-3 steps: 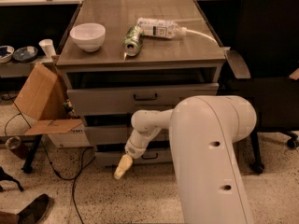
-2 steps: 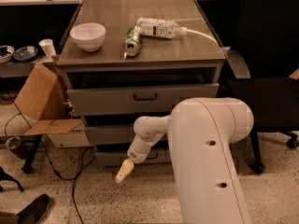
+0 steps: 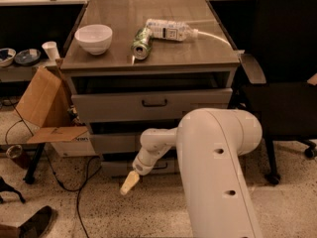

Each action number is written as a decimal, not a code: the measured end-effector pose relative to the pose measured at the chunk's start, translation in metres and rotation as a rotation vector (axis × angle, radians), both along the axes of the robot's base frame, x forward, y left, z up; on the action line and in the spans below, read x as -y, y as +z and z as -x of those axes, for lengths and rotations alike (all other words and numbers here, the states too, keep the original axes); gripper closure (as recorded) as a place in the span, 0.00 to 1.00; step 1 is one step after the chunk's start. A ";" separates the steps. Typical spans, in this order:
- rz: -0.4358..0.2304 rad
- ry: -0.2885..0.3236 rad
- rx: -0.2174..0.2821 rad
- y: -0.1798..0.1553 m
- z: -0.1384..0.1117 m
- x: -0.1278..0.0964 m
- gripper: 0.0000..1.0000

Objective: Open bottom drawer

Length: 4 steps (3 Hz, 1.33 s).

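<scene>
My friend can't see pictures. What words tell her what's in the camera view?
A white robot arm reaches down, its gripper just above the floor in front of the bottom drawer of a grey cabinet. On top are a white bowl, a green can and a plastic bottle; a cardboard box stands left, a black chair right.

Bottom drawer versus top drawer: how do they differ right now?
The top drawer has a taller front; the bottom drawer is the shortest and lowest. The top drawer's handle shows in full; the bottom drawer's is partly hidden by the arm. The gripper hangs low in front of the bottom drawer, well below the top drawer. Both have plain grey fronts.
</scene>
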<state>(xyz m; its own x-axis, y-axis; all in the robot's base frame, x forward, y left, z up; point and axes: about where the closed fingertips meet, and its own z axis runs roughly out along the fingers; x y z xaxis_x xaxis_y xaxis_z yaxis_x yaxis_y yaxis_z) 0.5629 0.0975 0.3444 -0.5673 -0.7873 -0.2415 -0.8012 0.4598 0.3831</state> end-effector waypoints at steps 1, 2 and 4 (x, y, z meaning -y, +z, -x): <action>-0.063 0.019 0.071 -0.031 -0.012 -0.015 0.00; -0.147 0.027 0.146 -0.052 -0.027 -0.028 0.00; -0.266 0.023 0.303 -0.075 -0.074 -0.060 0.00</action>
